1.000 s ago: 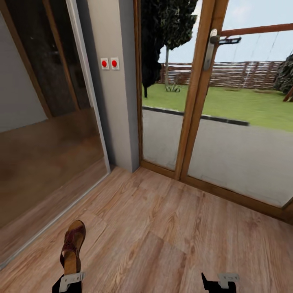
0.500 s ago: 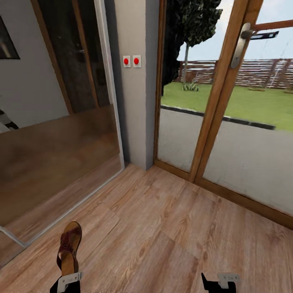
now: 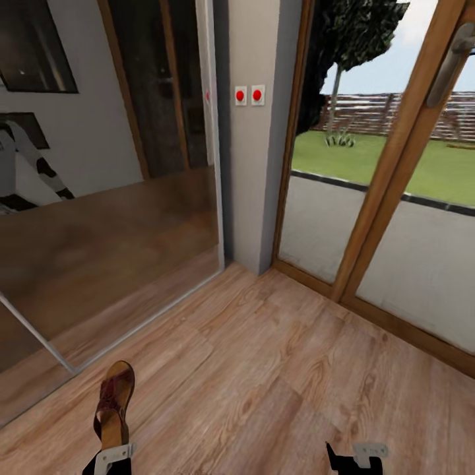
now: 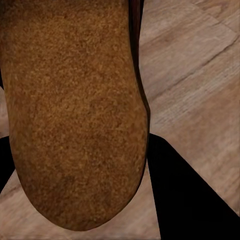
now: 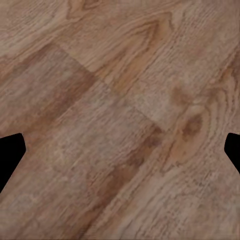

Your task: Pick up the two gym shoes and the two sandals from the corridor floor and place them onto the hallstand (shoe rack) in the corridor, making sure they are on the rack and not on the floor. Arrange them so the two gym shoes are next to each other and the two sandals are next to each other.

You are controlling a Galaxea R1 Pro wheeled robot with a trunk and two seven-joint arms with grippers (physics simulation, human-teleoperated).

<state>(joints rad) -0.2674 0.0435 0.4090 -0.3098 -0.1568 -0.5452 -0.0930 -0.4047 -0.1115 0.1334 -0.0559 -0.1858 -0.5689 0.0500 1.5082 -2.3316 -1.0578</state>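
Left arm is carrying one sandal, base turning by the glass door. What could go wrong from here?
1. The sandal sticks far out past the left gripper, held at its heel end; it could swing or slip out.
2. The mirrored wardrobe door is close on the left; the toe might clip it.
3. The right gripper is open over bare corridor floor; the rack isn't visible here, so placement is unguided.

Camera panned left; more mirrored wardrobe (image 3: pixel 99 218).
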